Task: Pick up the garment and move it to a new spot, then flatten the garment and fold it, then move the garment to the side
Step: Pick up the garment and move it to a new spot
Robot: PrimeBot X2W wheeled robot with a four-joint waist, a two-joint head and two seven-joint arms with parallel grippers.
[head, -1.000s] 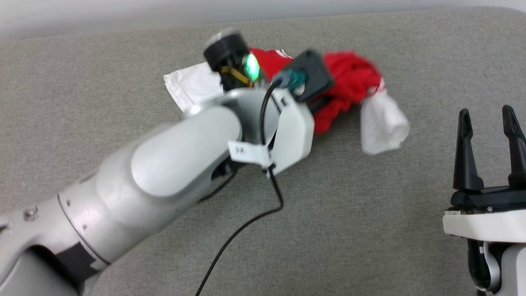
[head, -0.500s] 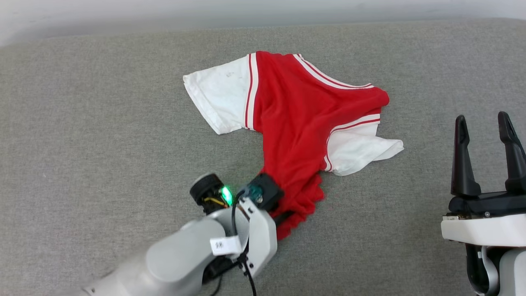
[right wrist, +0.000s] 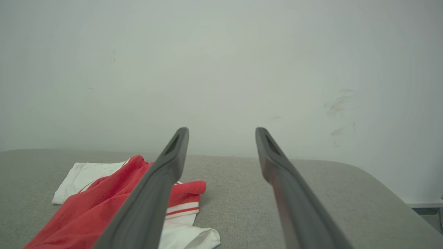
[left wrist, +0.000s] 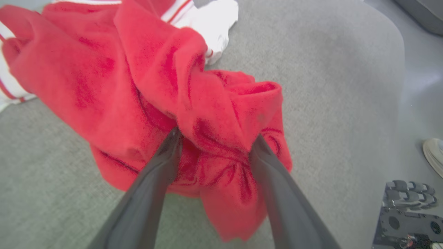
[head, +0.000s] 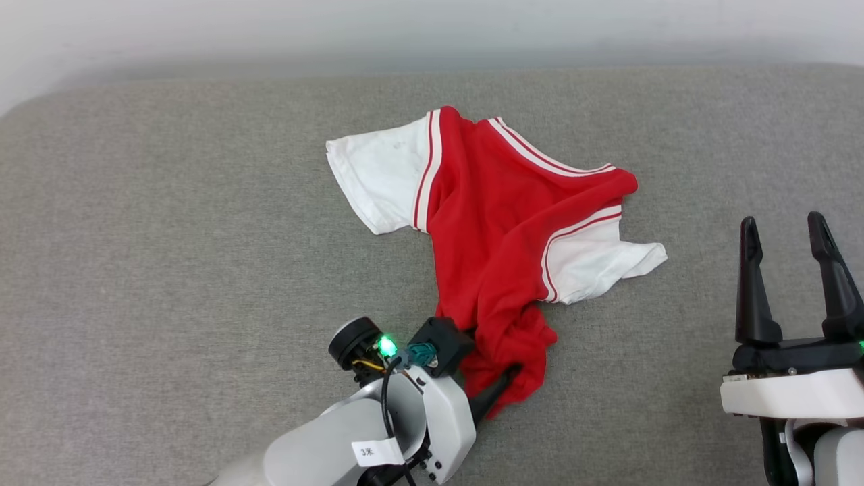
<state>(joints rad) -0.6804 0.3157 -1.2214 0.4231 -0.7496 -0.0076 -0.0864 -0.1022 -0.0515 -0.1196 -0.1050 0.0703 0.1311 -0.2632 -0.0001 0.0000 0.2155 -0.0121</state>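
The shirt (head: 499, 229) is lying crumpled mid-frame on the gray cushion (head: 169, 236), its red hem bunching over the left gripper (left wrist: 214, 138), whose jaws are standing apart. The right gripper (head: 783, 226) is hovering at lower right, jaws apart.

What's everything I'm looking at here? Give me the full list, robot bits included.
T-shirt: one, red with white sleeves and striped trim, crumpled mid-surface, its lower end bunched nearest the robot.
Padded surface: one, grey, under the shirt.
Wall: one, pale, behind the surface.
Shoe tip, or so it looks: one, pale, on the floor past the surface's edge.
Left tool: one, dark fingers spread, red cloth bunched between them.
Right tool: one, dark fingers open, empty, off to the right, apart from the shirt.
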